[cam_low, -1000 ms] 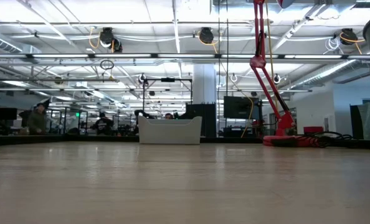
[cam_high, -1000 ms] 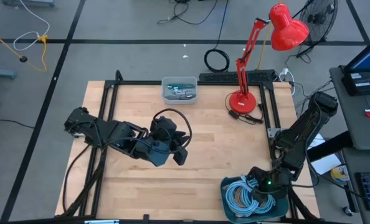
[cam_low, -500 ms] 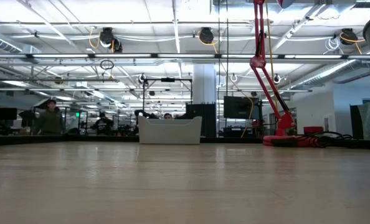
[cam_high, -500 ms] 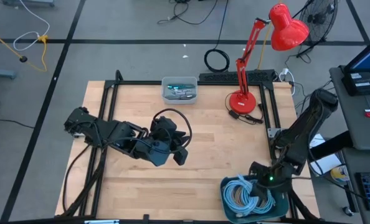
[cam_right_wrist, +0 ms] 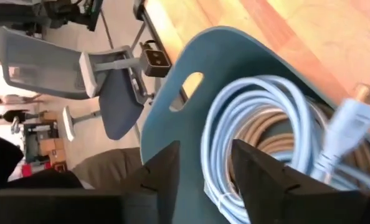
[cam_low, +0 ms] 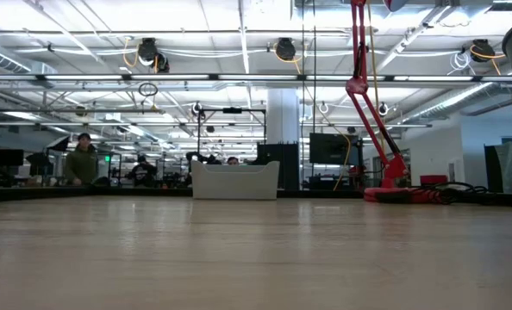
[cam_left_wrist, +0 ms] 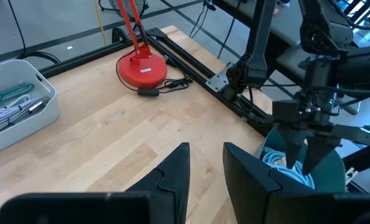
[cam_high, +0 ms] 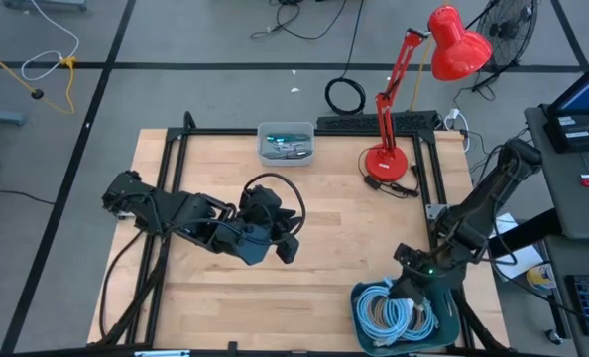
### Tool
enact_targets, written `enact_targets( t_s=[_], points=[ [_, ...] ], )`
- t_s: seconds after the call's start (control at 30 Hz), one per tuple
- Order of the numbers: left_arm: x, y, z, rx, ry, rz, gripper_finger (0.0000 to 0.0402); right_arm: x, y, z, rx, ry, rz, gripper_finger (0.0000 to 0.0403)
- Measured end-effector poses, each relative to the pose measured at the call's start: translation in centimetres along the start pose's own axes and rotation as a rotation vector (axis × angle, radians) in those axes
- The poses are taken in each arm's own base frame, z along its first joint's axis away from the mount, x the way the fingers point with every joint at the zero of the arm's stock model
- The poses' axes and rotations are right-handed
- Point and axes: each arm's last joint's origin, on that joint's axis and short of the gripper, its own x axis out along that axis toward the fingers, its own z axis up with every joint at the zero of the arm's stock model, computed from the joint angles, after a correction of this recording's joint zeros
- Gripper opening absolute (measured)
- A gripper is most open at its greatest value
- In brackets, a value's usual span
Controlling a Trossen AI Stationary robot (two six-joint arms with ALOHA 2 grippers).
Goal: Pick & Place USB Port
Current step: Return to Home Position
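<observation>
A blue bin [cam_high: 360, 297] at the table's near right corner holds coiled light-blue and tan cables [cam_high: 389, 315]. In the right wrist view one light-blue cable [cam_right_wrist: 260, 99] ends in a USB plug [cam_right_wrist: 353, 115] lying on the coil. My right gripper [cam_right_wrist: 203, 168] hangs over the bin's far side, pointing down and open, its fingers above the coil. The left wrist view also shows it [cam_left_wrist: 304, 163] above the bin [cam_left_wrist: 334, 174]. My left gripper [cam_left_wrist: 205, 165] is open above the middle of the table [cam_high: 285, 243].
A white bin [cam_high: 286, 142] with cables sits at the far edge, resting on its base. A red desk lamp [cam_high: 386, 159] stands at the far right with its cord beside it. Bare wood lies between the arms. People stand in the room beyond the table.
My right gripper has drawn back from over the coil toward the table's far edge and risen, so more of the cable coil in the blue bin shows. The cables have stayed in the bin. A person in the background has walked to the right.
</observation>
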Motion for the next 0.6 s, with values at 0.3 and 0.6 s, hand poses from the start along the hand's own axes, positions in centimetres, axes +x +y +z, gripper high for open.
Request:
enact_targets(
  t_s=[0.3,0.6],
  points=[
    [0.3,0.3,0.3,0.004,-0.005,0.013,0.0097,3.9,0.0,0.8,-0.084,0.113,-0.039,0.0009],
    [0.7,0.3,0.3,0.005,0.003,0.018,0.0097,6.8,0.7,3.3,-0.129,0.046,-0.011,0.0001]
  ],
)
